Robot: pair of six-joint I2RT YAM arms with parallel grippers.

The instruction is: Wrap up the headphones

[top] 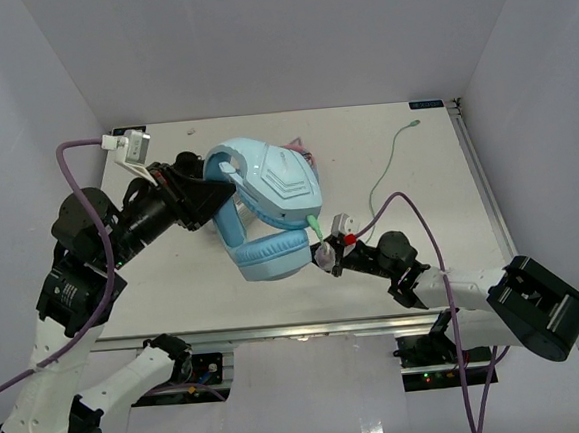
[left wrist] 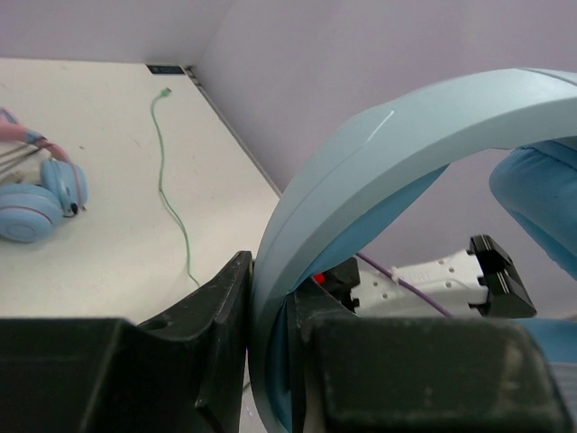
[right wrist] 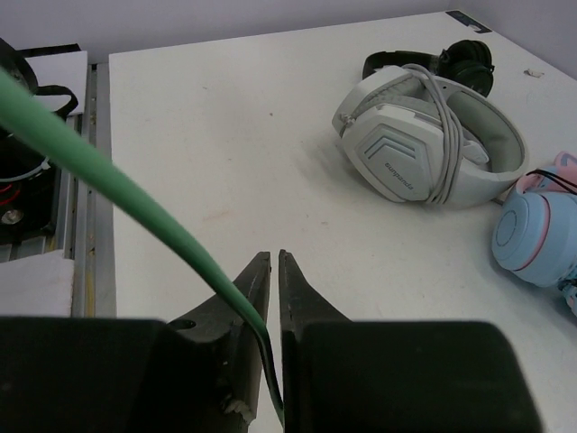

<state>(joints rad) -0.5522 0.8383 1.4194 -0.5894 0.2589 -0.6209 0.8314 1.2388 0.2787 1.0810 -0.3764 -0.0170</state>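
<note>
Headphones [top: 268, 193] hang over the middle of the desk [top: 175, 296], headband [left wrist: 379, 153] clamped in the left tool [left wrist: 269, 302], the right tool [right wrist: 273, 271] nipped shut on the thin green cable [right wrist: 108, 171] near the lower cup [top: 267, 253]; pulling too hard could slip that cable free or twist the headband loose.
</note>
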